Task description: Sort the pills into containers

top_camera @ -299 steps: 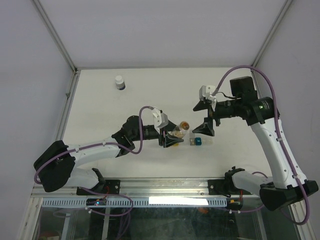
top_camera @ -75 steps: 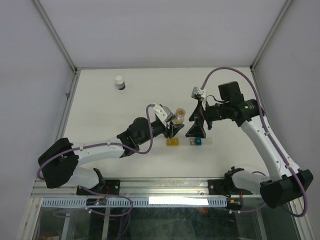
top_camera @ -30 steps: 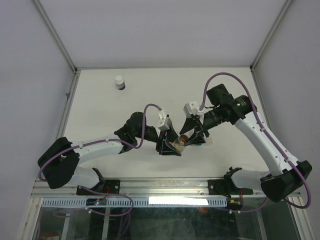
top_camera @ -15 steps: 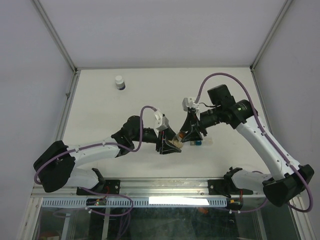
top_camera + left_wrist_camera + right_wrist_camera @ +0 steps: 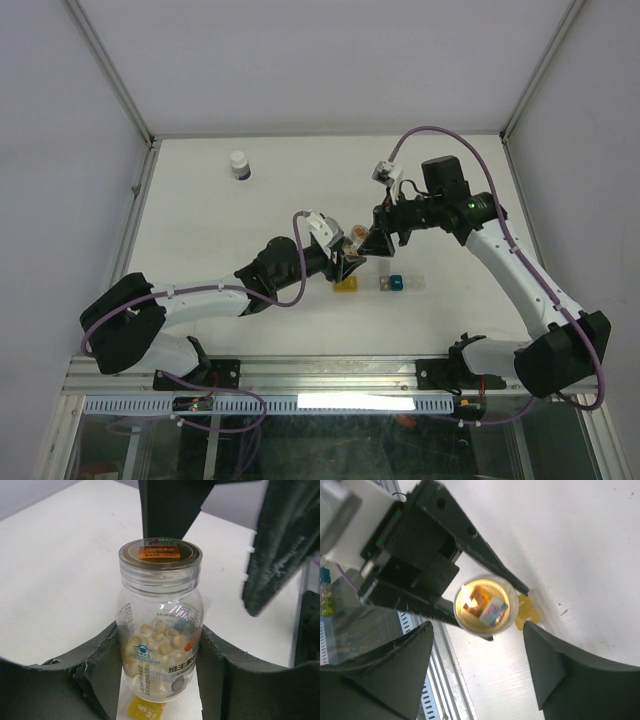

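My left gripper (image 5: 345, 262) is shut on a clear pill bottle (image 5: 160, 630) of pale round pills and holds it upright, its clear cap (image 5: 160, 555) with an orange sticker still on. The bottle hangs well above the yellow container (image 5: 346, 284), which also shows in the left wrist view (image 5: 142, 711) and the right wrist view (image 5: 527, 612). My right gripper (image 5: 377, 240) is open, just off the cap (image 5: 486, 605), and touches nothing. The teal container (image 5: 396, 283) with its clear section (image 5: 414, 283) lies to the right of the yellow one.
A white bottle with a dark band (image 5: 239, 164) stands at the far left of the table. Metal rails run along the table's left edge and the near edge (image 5: 320, 375).
My left gripper has lowered the bottle and turned it from tilted beside the yellow container to upright, further back. My right gripper has come down to the cap and stands open.
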Robot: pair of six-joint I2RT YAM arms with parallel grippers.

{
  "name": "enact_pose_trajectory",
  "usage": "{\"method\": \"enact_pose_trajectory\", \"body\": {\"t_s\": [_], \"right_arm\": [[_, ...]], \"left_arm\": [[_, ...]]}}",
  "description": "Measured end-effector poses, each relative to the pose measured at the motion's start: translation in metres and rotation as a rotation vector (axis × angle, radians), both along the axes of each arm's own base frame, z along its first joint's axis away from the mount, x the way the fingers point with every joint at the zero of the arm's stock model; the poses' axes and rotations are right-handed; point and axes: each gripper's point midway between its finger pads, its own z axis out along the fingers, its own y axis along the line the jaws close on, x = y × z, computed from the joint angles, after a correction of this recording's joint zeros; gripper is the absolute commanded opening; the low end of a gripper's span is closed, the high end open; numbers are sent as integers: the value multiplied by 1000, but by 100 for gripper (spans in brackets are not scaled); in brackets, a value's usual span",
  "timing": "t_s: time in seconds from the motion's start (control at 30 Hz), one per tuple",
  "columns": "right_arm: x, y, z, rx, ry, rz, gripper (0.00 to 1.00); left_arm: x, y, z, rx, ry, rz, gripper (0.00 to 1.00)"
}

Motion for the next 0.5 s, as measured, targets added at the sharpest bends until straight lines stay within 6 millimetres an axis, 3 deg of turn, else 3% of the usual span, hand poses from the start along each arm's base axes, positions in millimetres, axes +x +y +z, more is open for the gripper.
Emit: {"method": "enact_pose_trajectory", "body": {"t_s": [0.07,0.2,0.37,0.5], "right_arm": [[0,-4,3,21,25,-10,99],[-7,-12,13,54,-11,3,100],[-37,-25,25,95,-166,102,100],[-63,-32,29,111,-391,262,100]], "left_arm": [[7,3,7,-23,-18,25,0],[9,6,11,-44,-34,34,0],[-10,17,3,-35,-24,-24,0],[-35,18,10,-62,-17,-154,0]]}}
